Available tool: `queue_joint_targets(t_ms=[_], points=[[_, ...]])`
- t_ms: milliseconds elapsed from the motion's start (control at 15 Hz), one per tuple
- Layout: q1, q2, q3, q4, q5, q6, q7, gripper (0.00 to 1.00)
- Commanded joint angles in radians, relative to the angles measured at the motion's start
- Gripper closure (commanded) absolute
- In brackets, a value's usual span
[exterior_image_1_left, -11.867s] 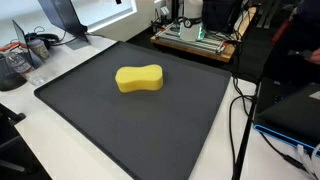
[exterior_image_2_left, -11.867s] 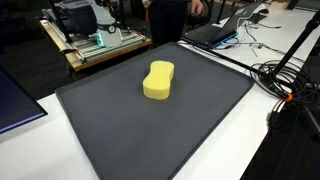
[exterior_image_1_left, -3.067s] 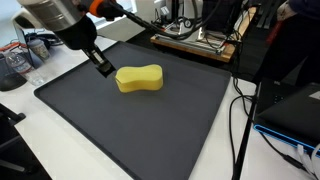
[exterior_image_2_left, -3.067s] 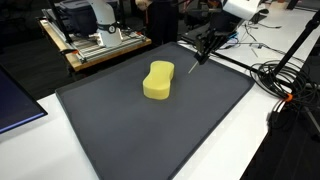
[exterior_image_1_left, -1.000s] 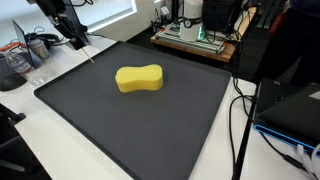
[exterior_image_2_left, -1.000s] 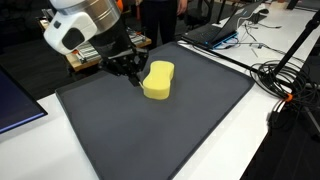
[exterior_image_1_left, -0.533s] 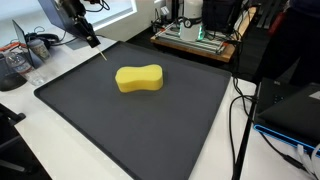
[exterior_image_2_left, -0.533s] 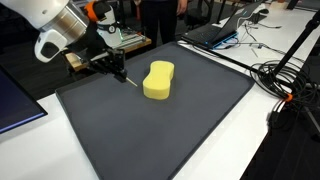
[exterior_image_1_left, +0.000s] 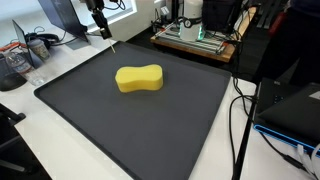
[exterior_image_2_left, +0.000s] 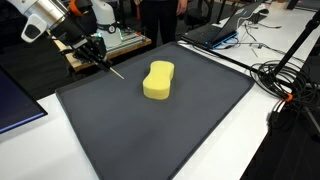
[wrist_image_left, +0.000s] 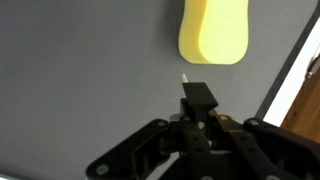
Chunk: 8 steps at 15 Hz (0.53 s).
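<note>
A yellow sponge (exterior_image_1_left: 139, 78) (exterior_image_2_left: 158, 80) with a pinched waist lies on a dark grey mat (exterior_image_1_left: 150, 125) (exterior_image_2_left: 170, 130), toward its far side. My gripper (exterior_image_1_left: 103, 32) (exterior_image_2_left: 97, 56) hangs above the mat's far edge, apart from the sponge. Its jaws are shut on a thin pale stick (exterior_image_1_left: 113, 45) (exterior_image_2_left: 115, 71) that slants down toward the mat. In the wrist view the gripper (wrist_image_left: 198, 98) comes in from the bottom. Only the stick's tip (wrist_image_left: 184, 76) shows past the black fingers, just short of the sponge (wrist_image_left: 213, 30).
Behind the mat stands a wooden tray with electronics (exterior_image_1_left: 195, 40) (exterior_image_2_left: 100, 42). Cables (exterior_image_1_left: 240, 110) (exterior_image_2_left: 282, 85) trail along one side of the white table. A laptop (exterior_image_2_left: 215, 32) sits at the back, and desk clutter (exterior_image_1_left: 22, 58) lies near a corner.
The gripper has swung along the mat's far edge with the stick still in it, moving farther from the sponge in one exterior view. The sponge has not moved.
</note>
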Motion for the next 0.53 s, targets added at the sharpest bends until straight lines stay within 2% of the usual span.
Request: queue_joint_targets(t_ms=[0,200,267,467], points=[[0.025,-0.231,-0.043,-0.248,0.148,0.065,-0.144,0.97],[0.066,-0.395,-0.061,-0.411,0.154,0.121,-0.143,0.97],[0.065,-0.251,-0.082,-0.270,0.120,0.059,-0.114,0.88],[0.089,-0.366,-0.084,-0.380,0.115,0.103,-0.112,0.88]])
